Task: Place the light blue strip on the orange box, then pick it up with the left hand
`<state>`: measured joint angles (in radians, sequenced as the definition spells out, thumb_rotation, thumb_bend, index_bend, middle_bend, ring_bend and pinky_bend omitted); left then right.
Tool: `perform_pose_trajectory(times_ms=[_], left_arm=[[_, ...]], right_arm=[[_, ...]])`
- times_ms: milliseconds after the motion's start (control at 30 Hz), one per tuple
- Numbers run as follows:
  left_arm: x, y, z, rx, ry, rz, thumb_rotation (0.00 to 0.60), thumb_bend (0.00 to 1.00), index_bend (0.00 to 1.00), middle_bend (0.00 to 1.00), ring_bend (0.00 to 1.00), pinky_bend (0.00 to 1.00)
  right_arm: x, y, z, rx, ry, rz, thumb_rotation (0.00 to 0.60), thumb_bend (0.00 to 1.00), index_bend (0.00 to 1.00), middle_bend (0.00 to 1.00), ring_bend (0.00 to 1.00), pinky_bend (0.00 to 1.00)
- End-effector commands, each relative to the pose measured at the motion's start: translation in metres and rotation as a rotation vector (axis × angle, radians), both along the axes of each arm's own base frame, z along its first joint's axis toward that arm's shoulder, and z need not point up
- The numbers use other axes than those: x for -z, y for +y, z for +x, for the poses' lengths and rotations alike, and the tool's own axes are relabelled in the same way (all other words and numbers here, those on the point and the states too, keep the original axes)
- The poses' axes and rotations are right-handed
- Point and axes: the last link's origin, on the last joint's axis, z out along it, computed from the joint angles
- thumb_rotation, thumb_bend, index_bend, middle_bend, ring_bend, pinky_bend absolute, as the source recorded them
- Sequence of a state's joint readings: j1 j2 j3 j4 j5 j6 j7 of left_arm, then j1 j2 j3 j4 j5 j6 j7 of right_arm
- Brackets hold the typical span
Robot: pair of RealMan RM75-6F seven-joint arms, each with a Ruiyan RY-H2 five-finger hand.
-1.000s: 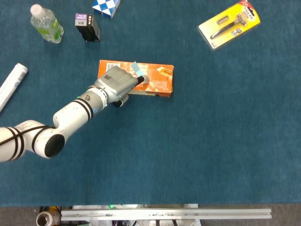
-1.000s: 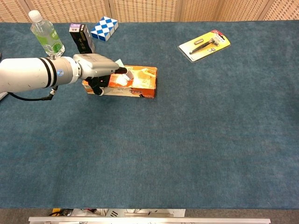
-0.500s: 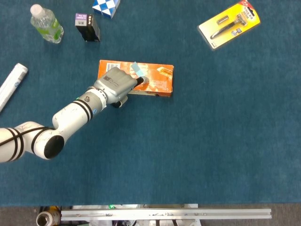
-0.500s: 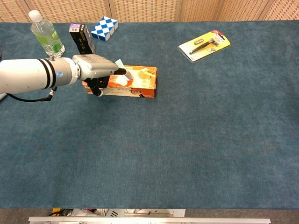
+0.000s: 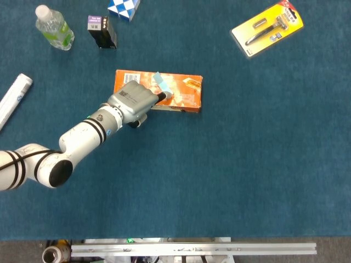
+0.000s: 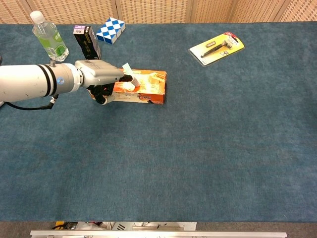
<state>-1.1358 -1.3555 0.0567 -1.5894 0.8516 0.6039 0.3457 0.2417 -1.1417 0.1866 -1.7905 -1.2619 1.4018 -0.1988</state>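
Left hand point(image 5: 133, 99) shifted slightly back toward the robot since a second ago, a fingertip by the strip point(image 5: 161, 84), which tilts up over the box point(image 5: 186, 93). Box unmoved on the cloth point(image 5: 247, 164). Right hand: out of both views.

Overhead head view — lower (frontal) chest view
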Motion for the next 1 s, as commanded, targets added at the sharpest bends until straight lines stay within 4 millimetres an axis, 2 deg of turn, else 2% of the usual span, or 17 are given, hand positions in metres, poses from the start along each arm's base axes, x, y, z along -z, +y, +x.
perform_pose_trajectory(times_ms=[33,667,1000], left_arm=[[-0.001,-0.0004,0.0012,0.001,-0.005,0.001,0.6,0.83,0.1,1.0,1.0,0.99],[-0.0069,0.001,0.0048,-0.005,-0.025,0.016,0.6,0.83,0.1,0.99,1.0,0.99],[0.0002,0.0001,-0.0023,-0.008,0.01,0.0,0.6,0.83,0.1,0.99,1.0,0.99]], right_arm=[[-0.0007,0.0004,0.0,0.0,0.001,-0.002,0.6,0.36,0.23,0.87,1.0,1.0],[-0.0007,0.0024,-0.0024,0.005,-0.004,-0.002,0.6,0.36,0.23,0.87,1.0,1.0],[-0.0008,0.0023,-0.0035,0.009,-0.002,-0.002,0.6,0.36,0.23,0.87,1.0,1.0]])
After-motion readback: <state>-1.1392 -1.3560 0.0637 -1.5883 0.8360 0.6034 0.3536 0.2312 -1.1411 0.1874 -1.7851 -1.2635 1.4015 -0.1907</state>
